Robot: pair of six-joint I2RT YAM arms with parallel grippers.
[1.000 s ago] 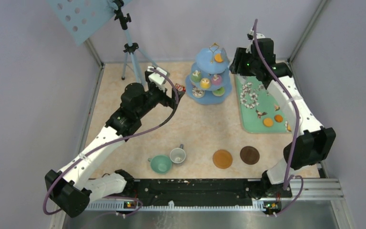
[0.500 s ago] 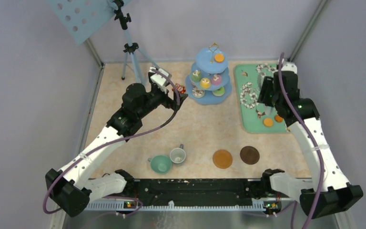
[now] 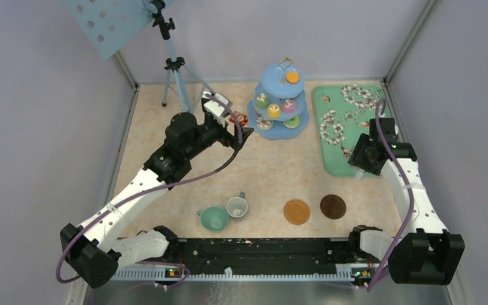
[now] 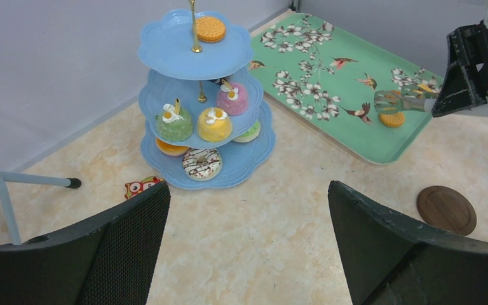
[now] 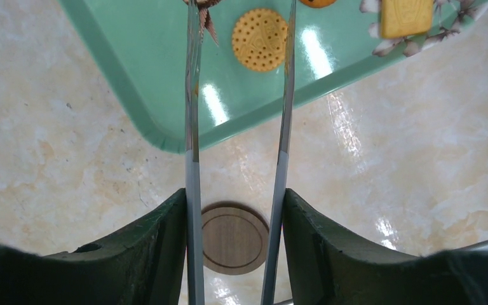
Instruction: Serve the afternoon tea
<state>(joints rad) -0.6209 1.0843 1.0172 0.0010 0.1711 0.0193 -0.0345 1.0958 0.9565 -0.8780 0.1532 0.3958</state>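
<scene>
Two metal tong blades [image 5: 192, 127] clamped in the right gripper [image 5: 235, 206] frame an orange biscuit [image 5: 260, 39]; the left gripper [image 4: 248, 194] gapes wide.

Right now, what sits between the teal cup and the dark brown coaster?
The grey-white cup and the lighter brown coaster, seen in the top view.

Left gripper [image 3: 246, 132] hovers just left of the blue stand [image 3: 278, 105], which carries cakes and a top biscuit [image 3: 292, 77]. Right gripper [image 3: 359, 170] hangs over the tray's [image 3: 333, 162] near edge. Teal cup [image 3: 215, 218] and grey-white cup [image 3: 236, 206] sit side by side, light coaster [image 3: 297, 211] and dark coaster [image 3: 333, 206] to their right.
</scene>
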